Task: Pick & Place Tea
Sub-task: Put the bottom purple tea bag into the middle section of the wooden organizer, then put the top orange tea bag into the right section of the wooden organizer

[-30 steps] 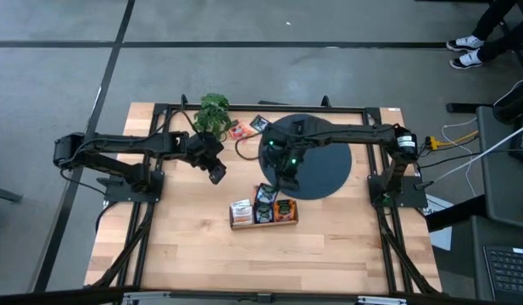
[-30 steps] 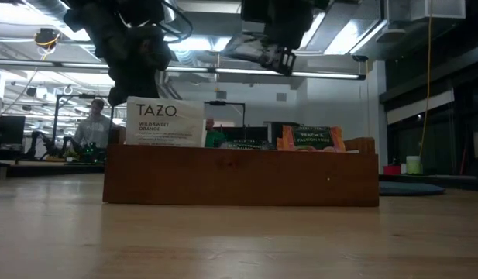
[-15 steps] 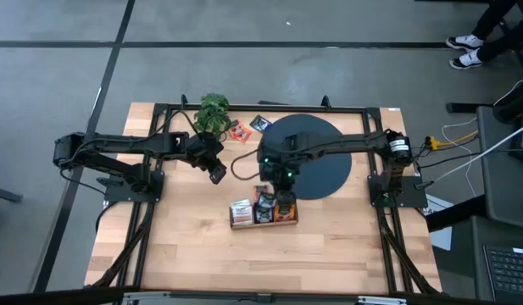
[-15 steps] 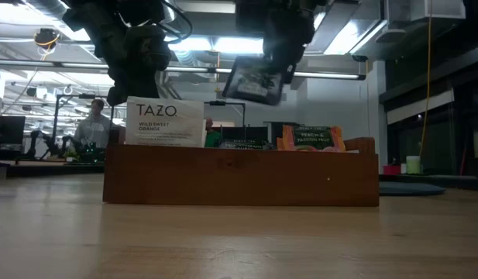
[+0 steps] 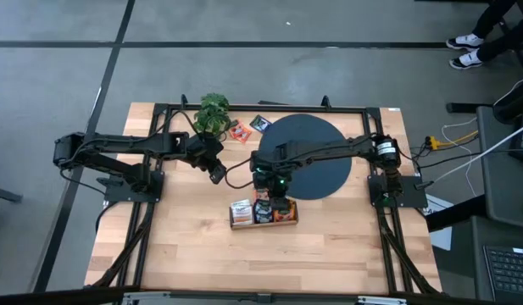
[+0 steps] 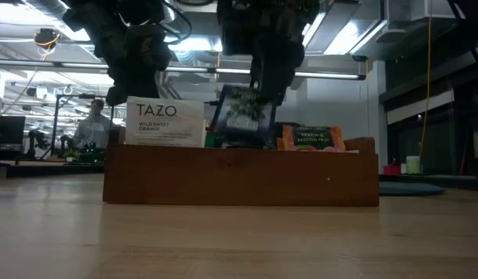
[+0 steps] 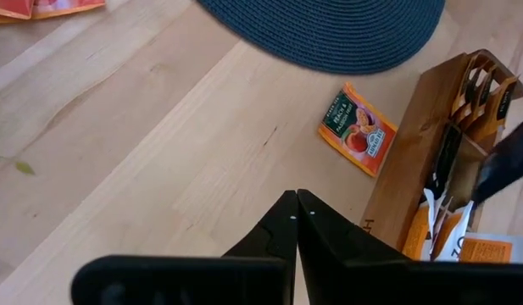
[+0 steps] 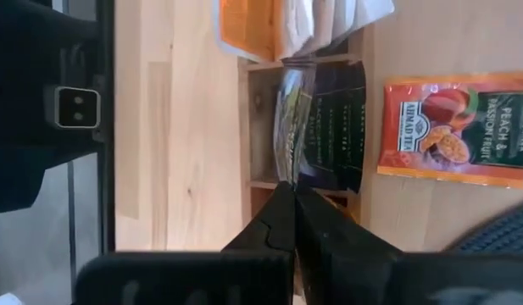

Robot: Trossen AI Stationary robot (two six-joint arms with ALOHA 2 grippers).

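Wooden table [image 5: 193,246] with the black disc [image 5: 325,169] at about 1 o'clock, tea rack just below it

Right gripper [image 5: 269,188] is pinched tight on a dark teal tea packet [image 6: 242,116], hanging right over the wooden rack's [image 6: 239,177] middle slot. Left gripper [image 5: 217,174] sits clamped shut on nothing, over at 10 o'clock. One orange packet [image 7: 357,129] lies flat beside the rack; one more [image 5: 248,127] and a dark one are near the plant [image 5: 213,112].
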